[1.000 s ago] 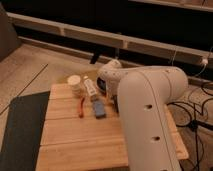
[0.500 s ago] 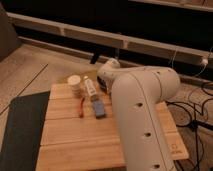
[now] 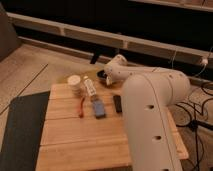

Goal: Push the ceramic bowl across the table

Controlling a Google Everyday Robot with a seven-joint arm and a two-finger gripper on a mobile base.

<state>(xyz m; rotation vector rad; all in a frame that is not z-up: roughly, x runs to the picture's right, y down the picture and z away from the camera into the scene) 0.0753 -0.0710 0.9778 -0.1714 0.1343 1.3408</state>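
Note:
The table (image 3: 70, 135) is a honey-coloured plank top in the middle of the camera view. My white arm (image 3: 150, 105) reaches over its right side toward the far edge. My gripper (image 3: 104, 75) is at the arm's end, at the table's far edge, just right of a small clear bottle (image 3: 90, 87). A dark shape shows under the wrist there. I cannot tell whether it belongs to the gripper or to the ceramic bowl, and the bowl does not show clearly anywhere else.
A cream cup (image 3: 75, 84) stands at the far left of the table. A red stick-like item (image 3: 81, 106), a blue item (image 3: 98, 108) and a dark bar (image 3: 118, 103) lie mid-table. A dark grey mat (image 3: 20, 130) lies left. Cables (image 3: 195, 112) trail right.
The arm's big link has shifted slightly sideways and back. The wrist stays at the far edge. The items on the table have not visibly moved.

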